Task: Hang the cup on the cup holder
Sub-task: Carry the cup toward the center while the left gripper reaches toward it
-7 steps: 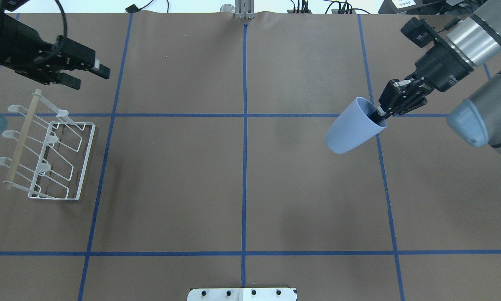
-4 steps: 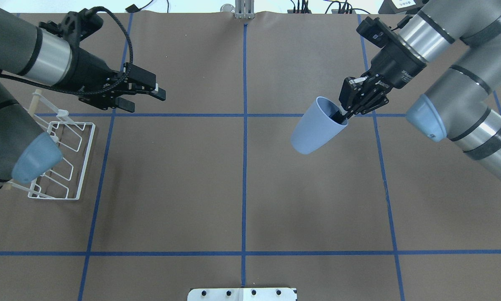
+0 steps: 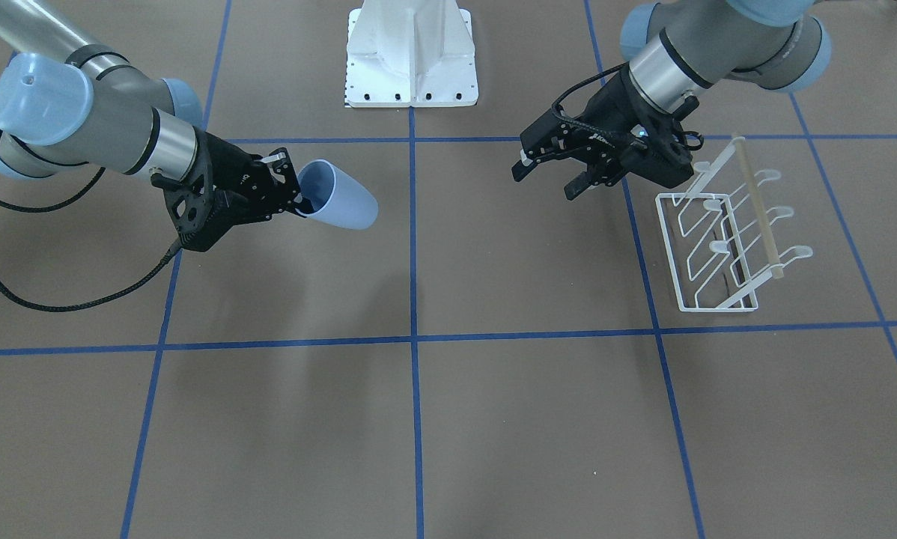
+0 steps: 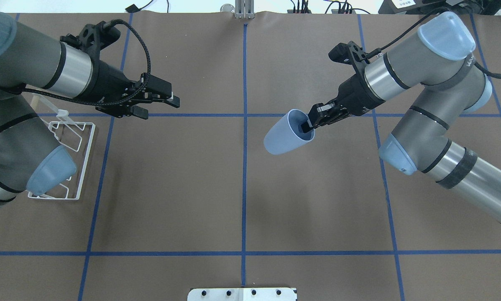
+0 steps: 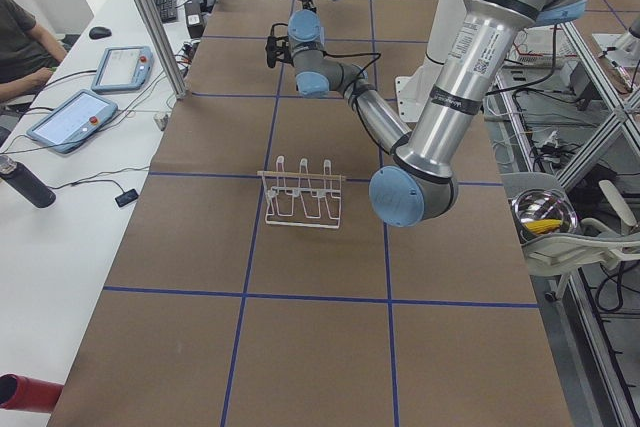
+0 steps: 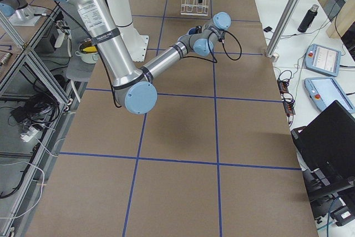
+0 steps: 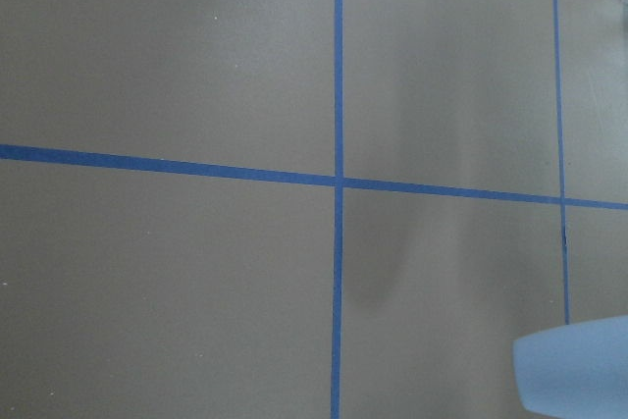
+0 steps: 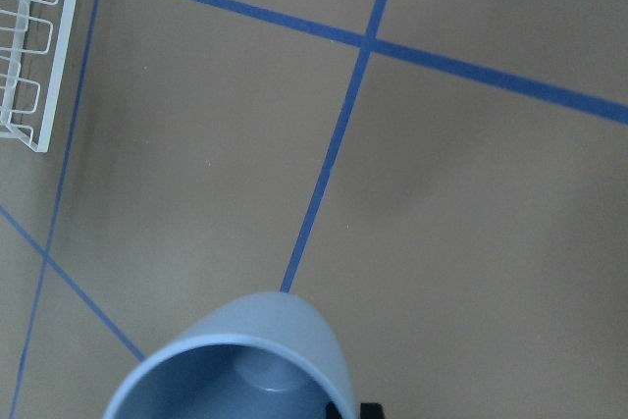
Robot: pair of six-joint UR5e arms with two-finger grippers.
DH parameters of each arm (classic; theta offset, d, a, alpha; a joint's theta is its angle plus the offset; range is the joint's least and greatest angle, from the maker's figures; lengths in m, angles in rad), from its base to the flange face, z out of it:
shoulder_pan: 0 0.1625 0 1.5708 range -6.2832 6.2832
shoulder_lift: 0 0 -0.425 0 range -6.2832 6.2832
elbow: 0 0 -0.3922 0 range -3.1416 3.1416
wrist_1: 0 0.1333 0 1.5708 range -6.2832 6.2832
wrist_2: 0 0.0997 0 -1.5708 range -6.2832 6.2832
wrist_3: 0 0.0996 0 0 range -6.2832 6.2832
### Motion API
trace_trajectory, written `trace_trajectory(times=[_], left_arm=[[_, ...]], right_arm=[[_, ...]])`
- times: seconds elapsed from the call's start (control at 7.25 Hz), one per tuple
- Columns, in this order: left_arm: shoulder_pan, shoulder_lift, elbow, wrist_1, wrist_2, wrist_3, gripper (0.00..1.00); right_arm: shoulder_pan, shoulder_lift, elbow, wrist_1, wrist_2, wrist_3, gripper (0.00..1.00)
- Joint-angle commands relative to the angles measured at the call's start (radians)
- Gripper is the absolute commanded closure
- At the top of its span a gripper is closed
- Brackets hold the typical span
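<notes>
While the light blue cup (image 4: 285, 137) is held tilted off the table (image 4: 242, 200), right of centre in the overhead frame, its rim is pinched by the right gripper (image 4: 310, 124), one finger inside. The left gripper (image 4: 162, 108) is seen spread and empty at upper left, near the white wire cup holder (image 3: 722, 243), untouched.

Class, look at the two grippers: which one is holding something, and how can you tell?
The right gripper: its jaws pinch the rim of the light blue cup. The left gripper is open and holds nothing.
</notes>
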Motion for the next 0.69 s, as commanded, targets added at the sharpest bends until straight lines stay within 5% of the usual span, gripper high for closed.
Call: trace_trajectory(times=[0.0,0.28,0.55], left_arm=[[0.011,-0.009,0.012,-0.071,0.0,-0.105,0.02],[0.014,-0.017,0.136,-0.467,0.003,-0.409,0.02],[0.028,-0.026,0.225,-0.808,0.077,-0.639,0.02]], right_arm=[[-0.027,0.021,-0.021,0.275,-0.056,0.421,1.0],[-0.102,0.02,-0.037,0.576,-0.232,0.747,1.0],[-0.124,0.021,-0.041,0.712,-0.284,0.955,1.0]])
